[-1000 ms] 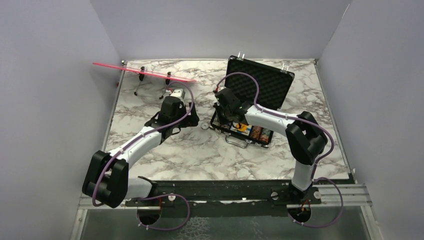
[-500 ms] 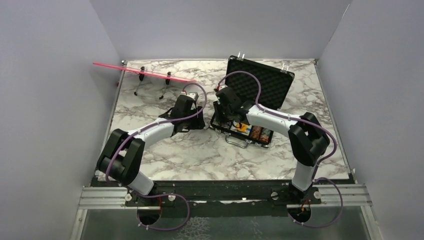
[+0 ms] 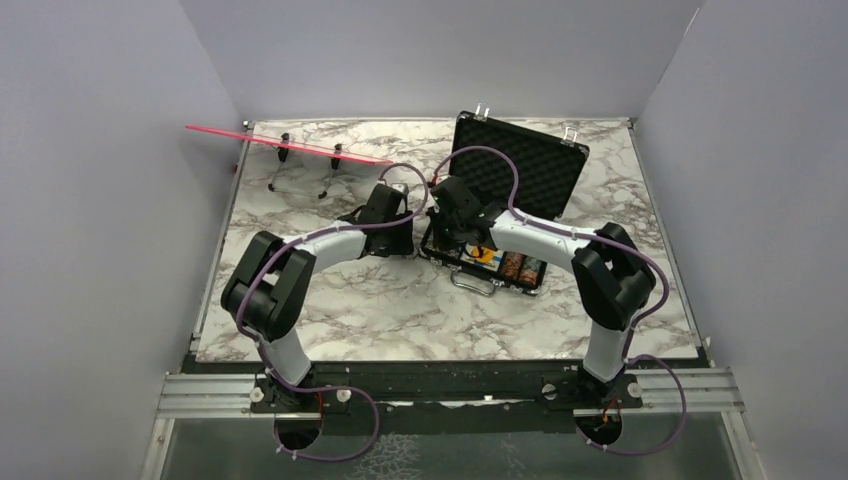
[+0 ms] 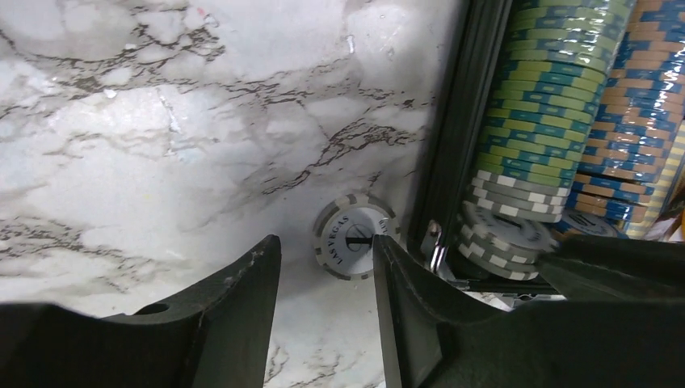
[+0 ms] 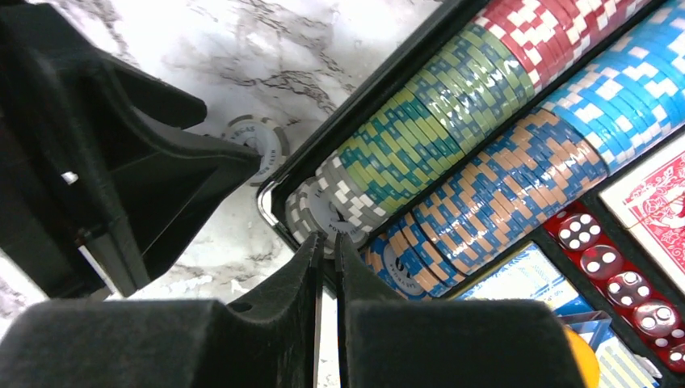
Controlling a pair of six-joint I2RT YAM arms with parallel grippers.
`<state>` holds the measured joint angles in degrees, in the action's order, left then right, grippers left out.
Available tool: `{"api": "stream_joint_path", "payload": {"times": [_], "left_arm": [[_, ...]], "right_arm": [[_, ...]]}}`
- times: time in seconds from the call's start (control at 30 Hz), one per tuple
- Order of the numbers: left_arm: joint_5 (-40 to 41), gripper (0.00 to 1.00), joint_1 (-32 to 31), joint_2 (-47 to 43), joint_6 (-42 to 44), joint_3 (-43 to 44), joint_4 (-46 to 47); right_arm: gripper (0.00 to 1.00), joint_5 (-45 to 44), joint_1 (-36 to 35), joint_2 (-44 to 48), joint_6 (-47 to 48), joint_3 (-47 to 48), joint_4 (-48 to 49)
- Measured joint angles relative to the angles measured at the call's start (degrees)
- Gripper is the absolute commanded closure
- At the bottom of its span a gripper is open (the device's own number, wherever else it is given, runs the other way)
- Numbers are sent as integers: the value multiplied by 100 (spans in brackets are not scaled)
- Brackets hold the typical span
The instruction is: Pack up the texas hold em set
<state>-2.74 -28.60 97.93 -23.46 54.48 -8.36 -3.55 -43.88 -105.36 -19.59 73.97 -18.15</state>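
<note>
The black briefcase of the texas hold em set lies open at the back right, its foam lid up. Rows of chips fill it, also seen in the left wrist view. One grey loose chip lies flat on the marble just outside the case's left wall; it shows in the right wrist view too. My left gripper is open, low over the marble, with the chip just beyond its fingertips. My right gripper is shut and empty, its tips at the grey chips in the case's corner.
A pink strip on wire legs stands at the back left. Red dice and a red card deck lie in the case. The case handle faces the near edge. Grey walls close in three sides.
My left arm has swung right across the marble toward the case, bringing its open gripper up to the loose chip. My right arm has stayed in place.
</note>
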Motion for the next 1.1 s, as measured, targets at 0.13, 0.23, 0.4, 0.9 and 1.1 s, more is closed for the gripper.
{"api": "stream_joint_path", "payload": {"times": [0.13, 0.23, 0.4, 0.9, 1.1], "left_arm": [[76, 51, -81, 157, 4, 181, -48], [184, 51, -125, 238, 2, 295, -125], [352, 46, -184, 352, -31, 459, -221], [1025, 51, -417, 717, -103, 999, -693], [1405, 53, -616, 734, -72, 1021, -916]], "right_arm": [[92, -136, 0, -114, -31, 13, -17], [92, -232, 0, -127, -90, 33, -22], [84, -396, 0, -92, -293, -4, 4], [79, -866, 2, 1475, -1189, -1349, 398], [79, -933, 2, 1775, -1322, -1482, 398]]}}
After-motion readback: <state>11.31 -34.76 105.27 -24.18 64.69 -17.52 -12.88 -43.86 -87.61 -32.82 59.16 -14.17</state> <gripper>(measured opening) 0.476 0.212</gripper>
